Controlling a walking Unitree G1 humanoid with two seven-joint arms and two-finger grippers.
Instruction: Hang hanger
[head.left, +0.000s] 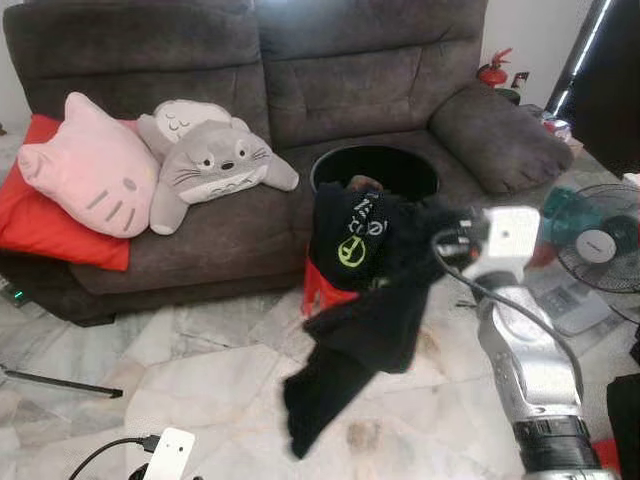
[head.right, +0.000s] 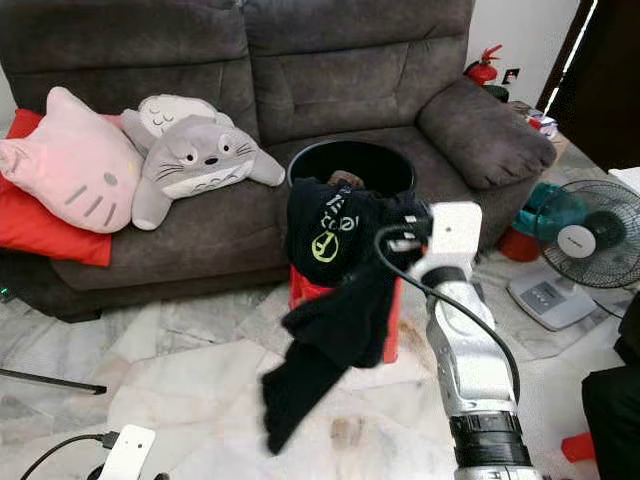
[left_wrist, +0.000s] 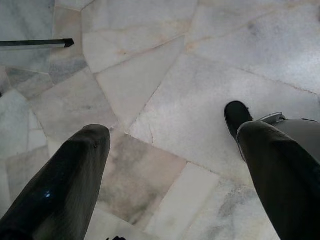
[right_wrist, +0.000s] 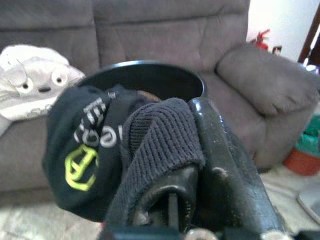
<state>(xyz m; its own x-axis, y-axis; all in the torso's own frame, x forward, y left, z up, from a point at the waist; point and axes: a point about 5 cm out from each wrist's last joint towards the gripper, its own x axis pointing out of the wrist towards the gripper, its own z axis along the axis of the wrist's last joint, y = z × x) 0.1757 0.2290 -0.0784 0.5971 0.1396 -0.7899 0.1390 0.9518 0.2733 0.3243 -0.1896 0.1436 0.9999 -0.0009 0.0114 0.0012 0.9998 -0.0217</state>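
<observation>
Right gripper (right_wrist: 190, 200), fingers clamping the ribbed edge of a black garment (head.left: 365, 300), holding it up in front of the sofa (head.left: 380, 80). Garment hanging with its long axis slanting diagonally, trailing down and toward the robot's left, printed part bunching by the round black basket (head.left: 375, 165) just behind. No hanger discernible among the folds; any rail lying out of frame. Left gripper (left_wrist: 170, 170) idling low over the marble floor (left_wrist: 175, 75), fingers spreading wide, gripping nothing, well apart from the garment.

My right gripper (right_wrist: 200, 165) clamps a black garment (head.left: 370, 290) with yellow-green logo; grey sofa (head.left: 370, 80), pink pillow (head.left: 90, 170) upper left
</observation>
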